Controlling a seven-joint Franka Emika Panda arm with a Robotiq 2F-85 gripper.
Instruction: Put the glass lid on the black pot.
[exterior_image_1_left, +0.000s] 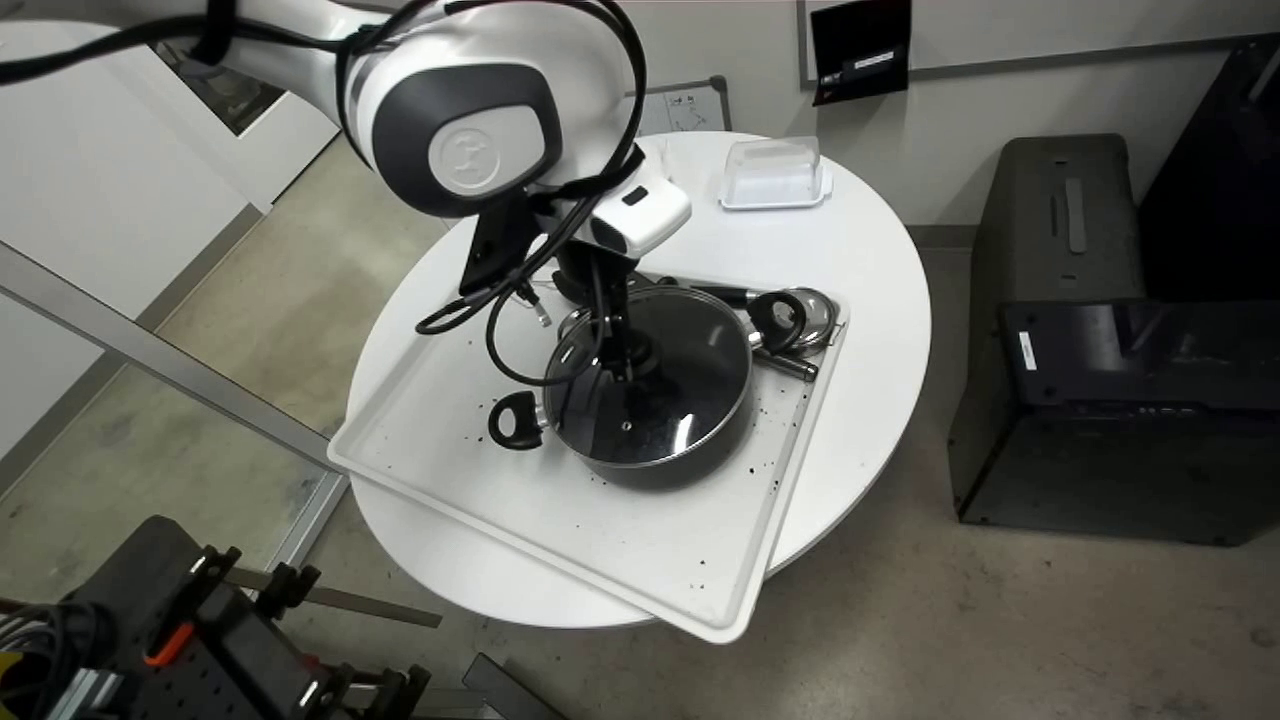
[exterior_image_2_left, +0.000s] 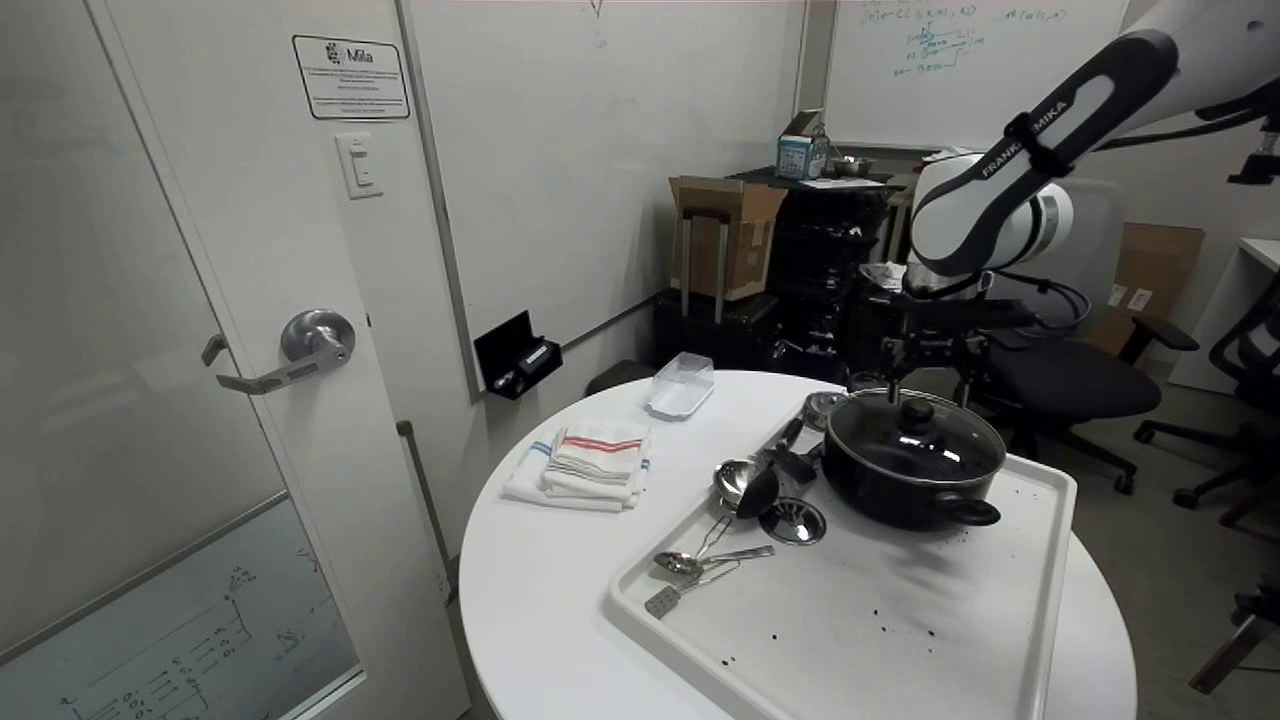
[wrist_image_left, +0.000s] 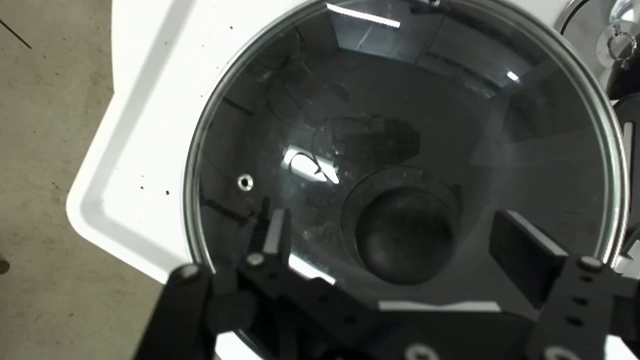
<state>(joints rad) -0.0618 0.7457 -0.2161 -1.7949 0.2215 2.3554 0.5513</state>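
The glass lid (exterior_image_1_left: 690, 390) lies flat on the black pot (exterior_image_1_left: 680, 474) in both exterior views, its metal rim following the pot's rim. The lid (exterior_image_2_left: 870, 435) and pot (exterior_image_2_left: 890, 503) stand on the tray's far part. In the wrist view the lid (wrist_image_left: 450, 115) fills most of the picture and hides the pot's inside. My gripper (wrist_image_left: 392, 227) is open, with a finger on each side of the lid's black knob (wrist_image_left: 405, 237) and gaps on both sides. In an exterior view the gripper (exterior_image_2_left: 930, 388) is just above the lid, near the knob; whether the fingertips touch the glass I cannot tell.
The white tray (exterior_image_2_left: 850, 630) sits on a round white table (exterior_image_2_left: 540, 610). Several metal and black utensils (exterior_image_2_left: 735, 485) lie beside the pot, close to its side. A clear plastic box (exterior_image_2_left: 682, 385) and folded towels (exterior_image_2_left: 590, 465) lie on the table outside the tray.
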